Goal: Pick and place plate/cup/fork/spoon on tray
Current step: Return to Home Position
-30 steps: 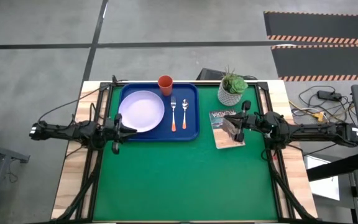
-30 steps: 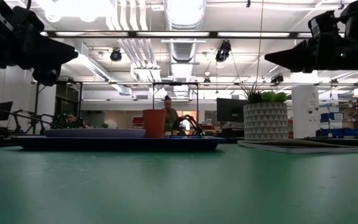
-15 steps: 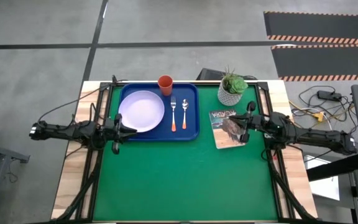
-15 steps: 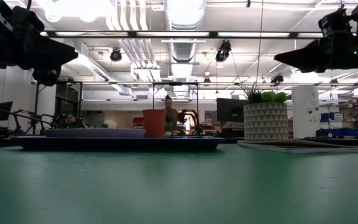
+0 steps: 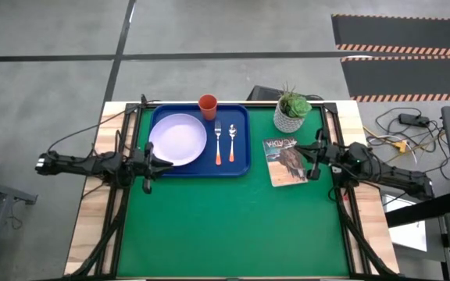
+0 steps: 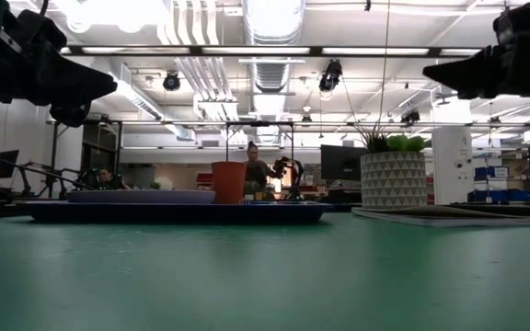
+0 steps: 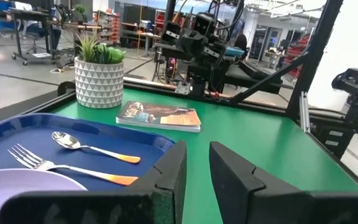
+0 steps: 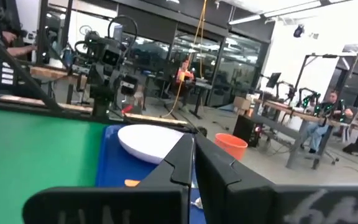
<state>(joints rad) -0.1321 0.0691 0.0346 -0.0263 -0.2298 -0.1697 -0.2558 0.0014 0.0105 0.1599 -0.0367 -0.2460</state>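
The blue tray point(image 5: 242, 160) lies at the table's far left. On it lie the lavender plate point(image 5: 178, 139), the fork point(image 5: 218, 142) and the spoon point(image 5: 232, 140); the orange-red cup point(image 5: 208, 104) stands at its far edge. My left gripper point(image 5: 167, 161) hovers level at the tray's near left corner, beside the plate, fingers a little apart and empty. My right gripper point(image 5: 309, 160) hovers above the right edge of the booklet point(image 5: 287, 160), shut and empty. The left wrist view shows the fork point(image 7: 61, 171), the spoon point(image 7: 86, 146) and the plate point(image 7: 17, 186).
A white pot with a green plant point(image 5: 292, 109) stands at the far right, just beyond the booklet. The green mat point(image 5: 233, 226) spreads from the tray and booklet to the near edge. People and other robot rigs show in the room beyond the table.
My right gripper has drawn back toward the table's right edge, from over the middle of the booklet to its right edge, staying shut and empty. The tableware has not moved.
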